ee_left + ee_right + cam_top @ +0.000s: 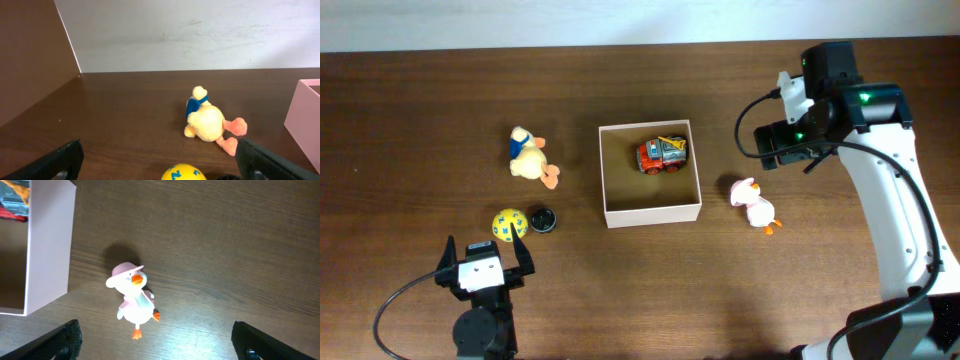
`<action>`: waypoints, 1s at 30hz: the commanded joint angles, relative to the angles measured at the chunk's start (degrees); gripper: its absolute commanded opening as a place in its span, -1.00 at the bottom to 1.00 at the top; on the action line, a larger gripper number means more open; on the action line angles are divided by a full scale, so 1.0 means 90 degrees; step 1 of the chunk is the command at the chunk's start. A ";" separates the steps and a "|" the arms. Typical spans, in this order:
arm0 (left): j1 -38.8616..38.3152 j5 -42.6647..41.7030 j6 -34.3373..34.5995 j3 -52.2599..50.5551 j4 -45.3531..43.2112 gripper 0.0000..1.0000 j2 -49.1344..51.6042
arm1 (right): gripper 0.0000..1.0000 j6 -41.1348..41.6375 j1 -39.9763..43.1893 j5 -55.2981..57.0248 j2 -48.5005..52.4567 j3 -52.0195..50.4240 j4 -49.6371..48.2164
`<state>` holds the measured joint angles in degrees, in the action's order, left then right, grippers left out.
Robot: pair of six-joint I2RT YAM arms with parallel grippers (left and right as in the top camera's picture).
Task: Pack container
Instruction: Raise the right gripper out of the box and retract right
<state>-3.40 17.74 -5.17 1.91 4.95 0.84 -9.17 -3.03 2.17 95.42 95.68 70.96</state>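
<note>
The container [651, 210], a square pink box with brown inside, stands mid-table with a red toy truck [663, 155] in its far right corner. Its wall shows in the right wrist view [47, 250] and the left wrist view [302, 117]. A pink duck [753, 205] lies right of the box, below my open, empty right gripper [157, 342]. A yellow plush duck [528, 157], a yellow ball [507, 224] and a small black round object [541, 219] lie left of the box. My left gripper [483, 268] is open and empty just in front of the ball [182, 172].
The plush duck shows in the left wrist view [207, 120] beyond the ball. A white wall [190, 35] runs along the table's far edge. The right arm [895, 190] reaches in from the right side.
</note>
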 commanded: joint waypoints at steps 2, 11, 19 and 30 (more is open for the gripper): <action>0.0034 -0.0068 -0.0104 -0.0061 0.0002 0.98 -0.0056 | 0.97 0.0056 0.0058 0.0075 -0.0024 0.0061 0.0019; 0.0034 -0.0068 -0.0104 -0.0061 0.0002 0.98 -0.0056 | 0.98 0.0053 0.0053 0.0078 -0.0024 0.0061 0.0017; 0.0034 -0.0068 -0.0104 -0.0061 0.0002 0.99 -0.0056 | 0.97 0.0053 0.0053 0.0075 -0.0024 0.0061 0.0017; 0.0034 -0.0134 -0.0104 -0.0061 0.0005 0.98 -0.0056 | 0.97 0.0053 0.0053 0.0075 -0.0024 0.0061 0.0017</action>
<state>-3.40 17.28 -5.17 1.91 4.97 0.84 -9.21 -2.85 2.15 95.42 95.68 70.96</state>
